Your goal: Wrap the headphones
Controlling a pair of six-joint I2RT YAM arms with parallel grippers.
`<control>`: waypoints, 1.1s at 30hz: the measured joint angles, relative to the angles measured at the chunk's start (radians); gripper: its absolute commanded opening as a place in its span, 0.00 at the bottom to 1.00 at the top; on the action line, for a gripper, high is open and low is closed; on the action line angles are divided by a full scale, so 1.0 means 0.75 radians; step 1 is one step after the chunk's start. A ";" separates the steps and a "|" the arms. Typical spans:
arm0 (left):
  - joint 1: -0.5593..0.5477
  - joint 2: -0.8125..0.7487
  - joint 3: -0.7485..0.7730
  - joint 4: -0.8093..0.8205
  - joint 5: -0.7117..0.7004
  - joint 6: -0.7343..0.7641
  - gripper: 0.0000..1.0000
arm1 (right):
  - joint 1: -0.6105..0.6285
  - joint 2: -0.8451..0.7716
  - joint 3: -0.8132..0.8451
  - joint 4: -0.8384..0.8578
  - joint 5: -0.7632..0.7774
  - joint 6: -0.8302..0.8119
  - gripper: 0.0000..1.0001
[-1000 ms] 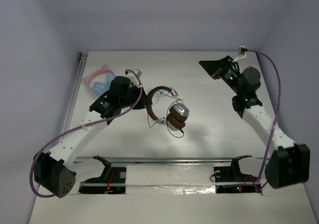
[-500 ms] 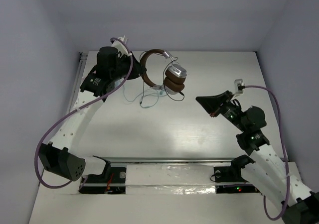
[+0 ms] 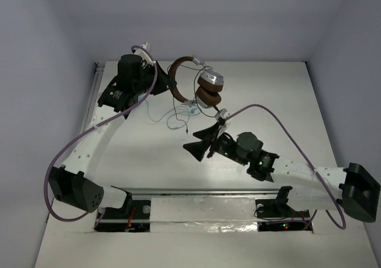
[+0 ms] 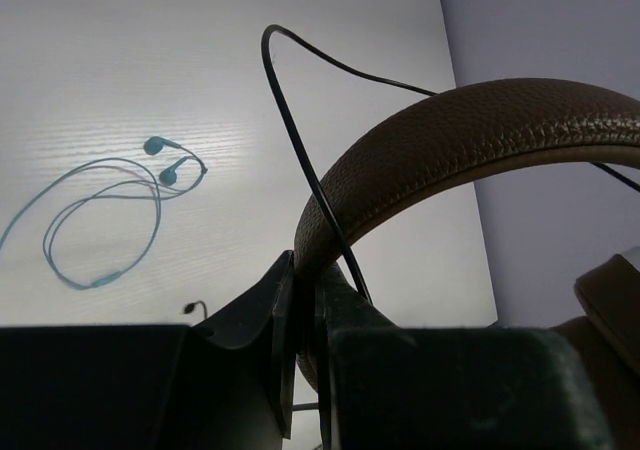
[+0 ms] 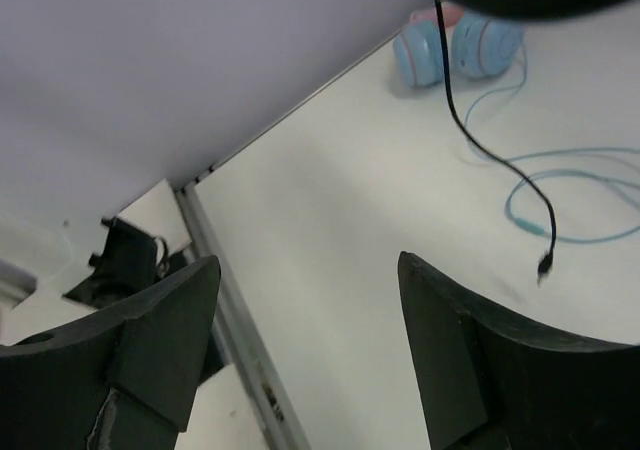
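The headphones [image 3: 193,86], with brown headband, brown pads and silver cups, hang in the air over the far middle of the table. My left gripper [image 3: 162,77] is shut on the headband [image 4: 470,130]; the left wrist view shows the band pinched between the jaws [image 4: 305,280]. The thin black cable [image 4: 290,120] loops over the band and dangles down, and its plug [image 5: 545,263] hangs free just above the table. My right gripper [image 3: 197,137] is open and empty, below and in front of the ear cups, pointing left [image 5: 308,262].
Thin teal earbuds [image 3: 164,116] lie coiled on the table under the headphones [image 4: 100,220]. Pink-and-blue cat-ear headphones [image 5: 460,45] rest by the far left wall. A metal rail [image 3: 202,190] runs along the near edge.
The left gripper raised the headphones higher and toward the far edge. The right arm swung in from the far right to beneath them, and its jaws went from shut to open.
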 measured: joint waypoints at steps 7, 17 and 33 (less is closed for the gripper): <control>0.013 -0.022 -0.073 0.031 -0.001 -0.135 0.00 | 0.061 0.257 0.069 0.314 0.367 -0.168 0.79; 0.021 -0.128 -0.244 0.040 0.044 -0.379 0.00 | 0.069 0.484 0.225 0.494 0.515 -0.316 0.78; 0.042 -0.273 -0.344 0.046 -0.024 -0.560 0.00 | 0.121 0.679 0.296 0.824 0.538 -0.257 0.58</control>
